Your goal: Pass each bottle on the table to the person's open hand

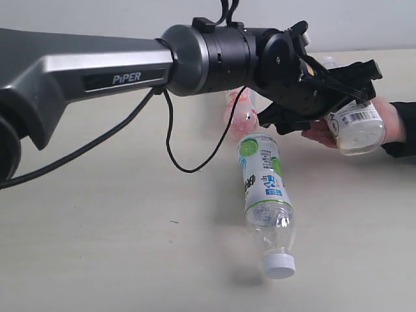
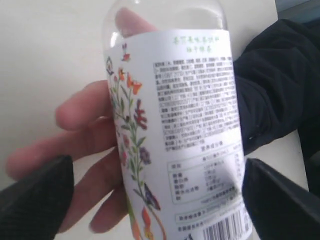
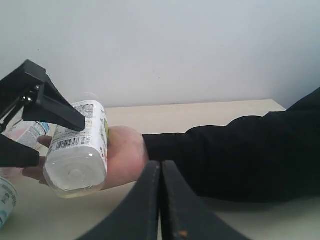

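**Handover of a floral-label bottle at the person's palm**

The floral-label bottle (image 1: pixel 357 127) lies on its side in the person's open hand (image 3: pixel 125 155), base outward. The left hand (image 2: pixel 159 194) straddles its labelled mid-body with jaws parted. One jaw is at the bottle's wall, while the person's fingers show in the gap before the other, so nothing is clamped. The right hand (image 3: pixel 160 200), held back from the person's wrist, is pressed fully closed and empty.

In front of the palm, a green-and-white bottle (image 1: pixel 265 188) lies on the tabletop (image 1: pixel 97 227) with its white cap pointing away from the palm. A pink bottle (image 1: pixel 239 116) lies beside the palm, partly hidden by the left arm (image 1: pixel 97 71).

Handling, as judged: clear, thin-walled plastic, probably light and easily dented. The glossy label is likely slippery and the round body free to roll. The best hold is across the straight labelled section, not the tapered neck.

Legible writing: "PiPER" on the left arm. The floral label carries dense small print and a barcode, too fine to read. The characters on the green label are likewise unreadable.
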`<action>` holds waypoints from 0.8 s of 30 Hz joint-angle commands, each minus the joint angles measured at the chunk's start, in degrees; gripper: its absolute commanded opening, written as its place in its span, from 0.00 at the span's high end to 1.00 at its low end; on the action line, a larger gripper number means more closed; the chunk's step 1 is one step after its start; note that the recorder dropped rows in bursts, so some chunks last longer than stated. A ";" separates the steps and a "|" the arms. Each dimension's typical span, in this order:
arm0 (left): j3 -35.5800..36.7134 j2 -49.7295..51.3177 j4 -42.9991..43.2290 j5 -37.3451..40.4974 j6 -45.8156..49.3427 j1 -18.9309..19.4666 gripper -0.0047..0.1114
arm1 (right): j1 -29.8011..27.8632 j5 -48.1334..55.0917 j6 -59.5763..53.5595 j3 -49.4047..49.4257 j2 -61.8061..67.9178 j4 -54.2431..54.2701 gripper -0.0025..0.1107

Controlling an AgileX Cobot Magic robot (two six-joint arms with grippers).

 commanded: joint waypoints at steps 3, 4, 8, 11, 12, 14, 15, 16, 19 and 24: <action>0.10 -4.09 0.39 4.74 5.00 0.96 0.21 | 0.12 -0.75 -0.49 0.24 -0.27 -0.26 0.98; 0.10 -4.66 0.48 5.28 6.29 0.96 0.21 | 0.12 -0.75 -0.49 0.24 -0.27 -0.26 0.98; 0.10 -7.18 1.07 8.17 11.22 0.96 0.23 | 0.12 -0.75 -0.49 0.24 -0.27 -0.26 0.98; 0.10 -8.50 1.73 9.70 13.13 0.96 0.27 | 0.12 -0.75 -0.49 0.24 -0.27 -0.26 0.98; 0.10 -9.17 1.95 10.20 13.79 0.96 0.30 | 0.12 -0.75 -0.49 0.24 -0.27 -0.26 0.98; 0.10 -9.83 2.10 11.28 14.89 0.96 0.37 | 0.12 -0.75 -0.49 0.24 -0.27 -0.26 0.98; 0.10 -10.49 2.10 11.92 15.66 0.96 0.43 | 0.12 -0.75 -0.49 0.24 -0.27 -0.26 0.98; 0.10 -10.82 2.33 12.33 16.10 0.96 0.47 | 0.12 -0.75 -0.49 0.24 -0.27 -0.26 0.98; 0.10 -11.97 3.47 14.17 17.07 0.96 0.66 | 0.12 -0.75 -0.49 0.24 -0.27 -0.26 0.98; 0.10 -13.73 7.34 17.44 17.84 0.96 0.96 | 0.12 -0.75 -0.49 0.24 -0.27 -0.26 0.98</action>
